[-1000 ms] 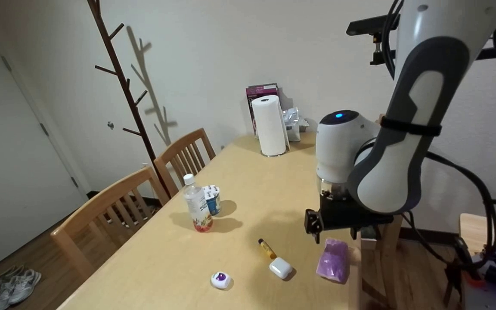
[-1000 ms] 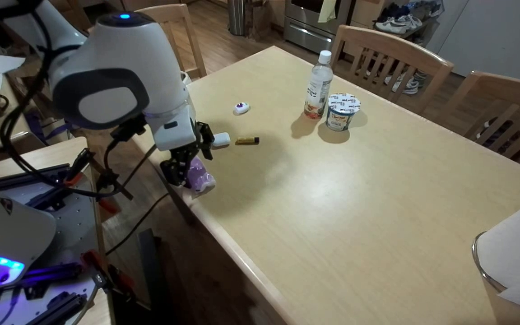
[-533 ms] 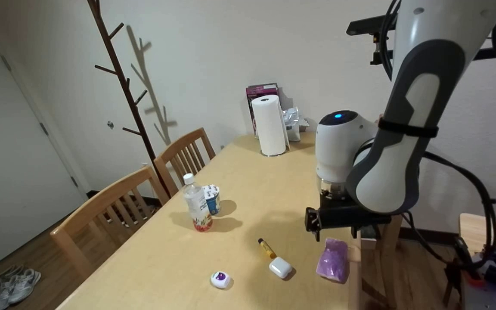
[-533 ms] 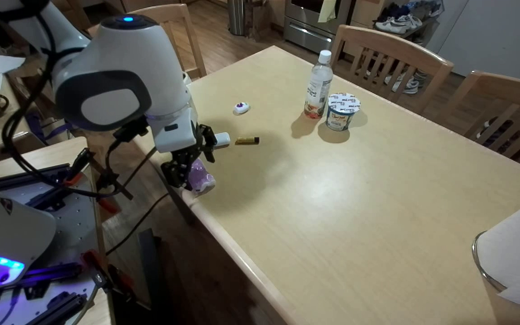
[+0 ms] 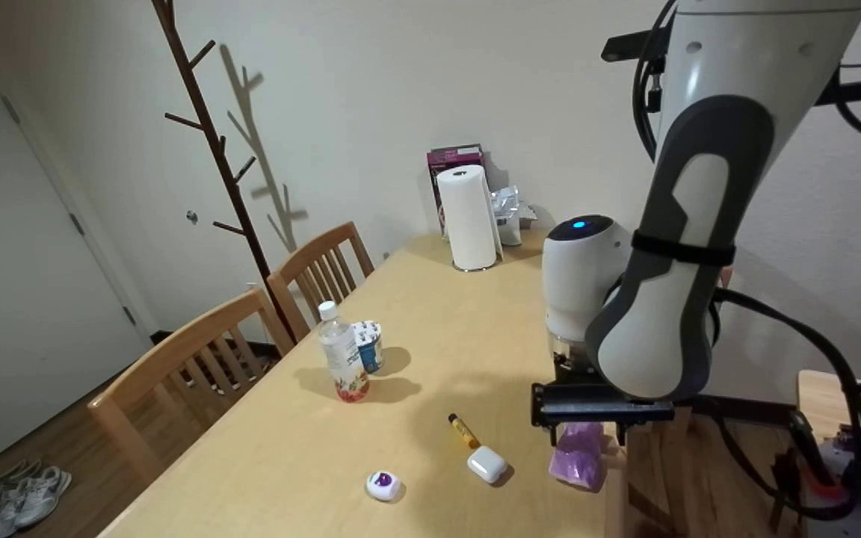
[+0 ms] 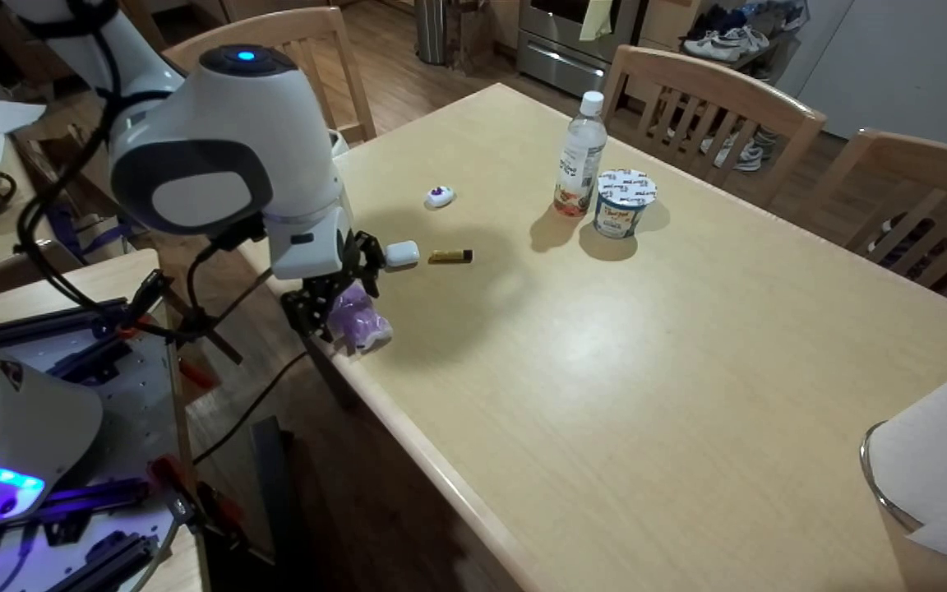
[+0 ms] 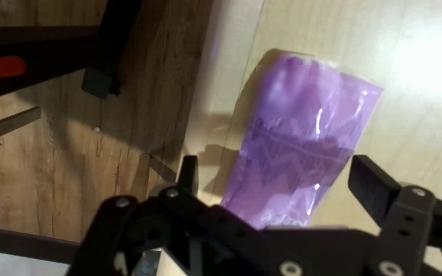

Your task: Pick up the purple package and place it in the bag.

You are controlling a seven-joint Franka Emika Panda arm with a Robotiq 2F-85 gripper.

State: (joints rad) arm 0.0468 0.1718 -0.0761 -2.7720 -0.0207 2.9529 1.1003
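In an exterior view, the claw (image 5: 587, 436) is hanging over the purple package (image 5: 578, 459); in an exterior view, a white case (image 6: 402, 254) is lying near the claw; in the wrist view, the widely parted fingers (image 7: 371, 186) are holding nothing.

Purple package (image 7: 297, 145) of glossy plastic.
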